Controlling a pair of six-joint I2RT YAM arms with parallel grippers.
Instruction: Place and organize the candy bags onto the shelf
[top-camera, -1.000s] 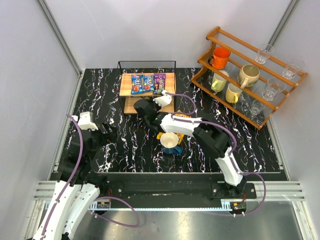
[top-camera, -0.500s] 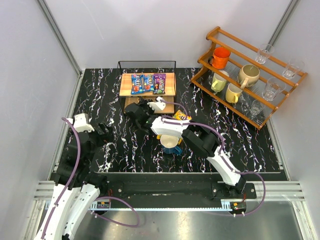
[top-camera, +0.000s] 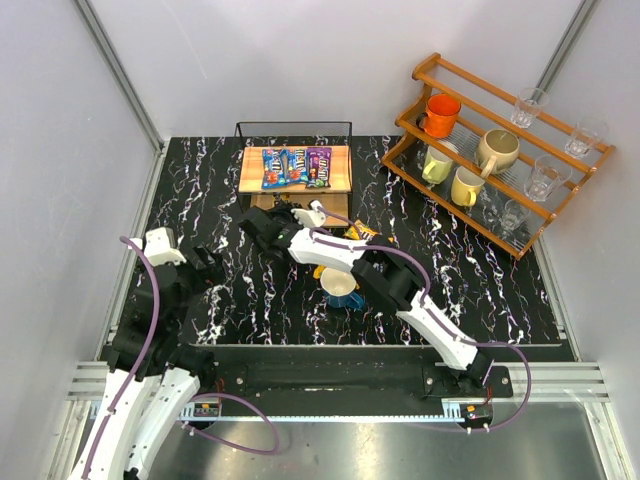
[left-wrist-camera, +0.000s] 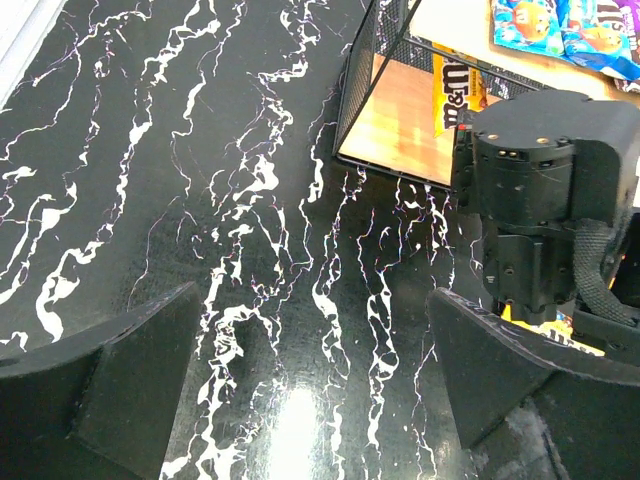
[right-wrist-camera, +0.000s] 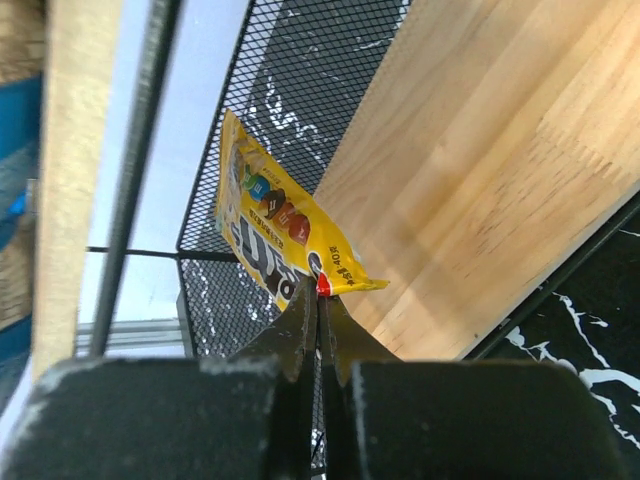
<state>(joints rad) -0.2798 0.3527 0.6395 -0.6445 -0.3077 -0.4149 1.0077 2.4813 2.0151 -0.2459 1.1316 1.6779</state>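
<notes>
The shelf (top-camera: 338, 176) stands at the back middle of the table. Two blue candy bags (top-camera: 275, 166) and a purple one (top-camera: 318, 164) lie on its top board. My right gripper (top-camera: 262, 215) is at the shelf's lower tier. In the right wrist view it (right-wrist-camera: 320, 290) is shut on the corner of a yellow candy bag (right-wrist-camera: 270, 220), which hangs over the lower board (right-wrist-camera: 480, 150). The left wrist view shows that bag (left-wrist-camera: 455, 85) inside the lower tier. Another yellow bag (top-camera: 360, 232) lies on the table. My left gripper (top-camera: 205, 265) is open and empty over the table.
A reddish-brown rack (top-camera: 520, 215) with mugs and glasses stands at the back right. A blue mug with a cream inside (top-camera: 340, 283) sits on the table under my right arm. The shelf has a black mesh wall (right-wrist-camera: 290, 60). The right gripper's black body (left-wrist-camera: 545, 190) fills the right of the left wrist view.
My right gripper has moved down at the shelf's front, carrying the yellow bag at the lower tier. My left arm has shifted slightly left.
</notes>
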